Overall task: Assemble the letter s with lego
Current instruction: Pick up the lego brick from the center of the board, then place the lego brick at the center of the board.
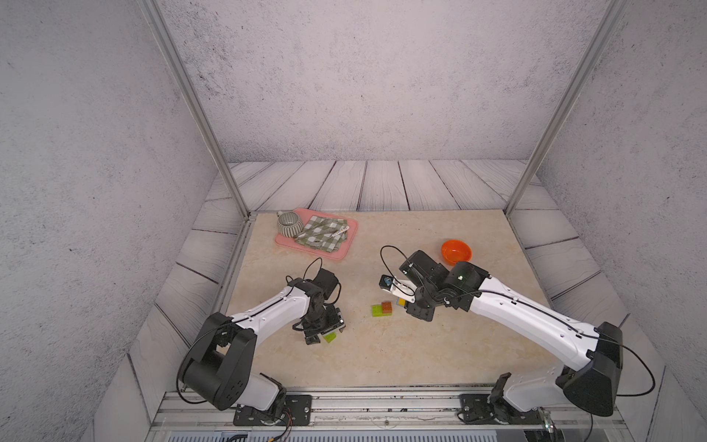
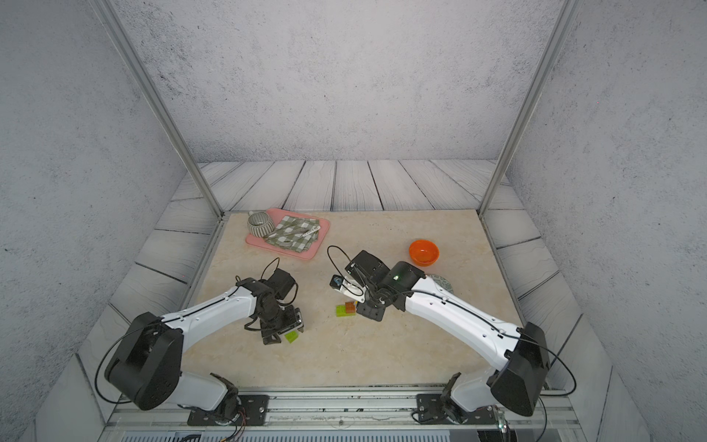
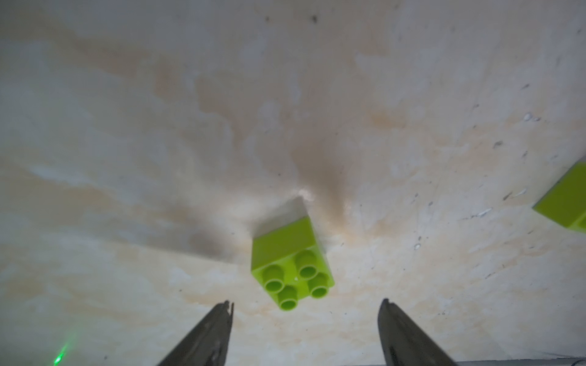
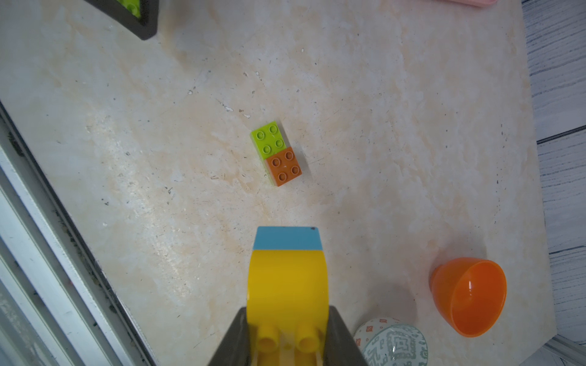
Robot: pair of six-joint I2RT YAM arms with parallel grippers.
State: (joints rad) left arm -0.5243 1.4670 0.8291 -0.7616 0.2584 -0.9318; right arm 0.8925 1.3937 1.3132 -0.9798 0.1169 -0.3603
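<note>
Nearest, the left gripper [image 3: 306,303] is released, its jaws spread and clear of the square green brick [image 3: 291,269] resting on the surface [image 1: 382,356]. Farther in, a brown brick [image 4: 284,166] sits on one end of the long green brick [image 4: 268,138]. Just beside them, the right gripper [image 4: 287,309] is clenched on the yellow brick [image 4: 287,279], with a blue brick [image 4: 287,238] joined to it. Beyond stands a bowl [image 4: 444,279], and farthest a tray [image 1: 352,235].
</note>
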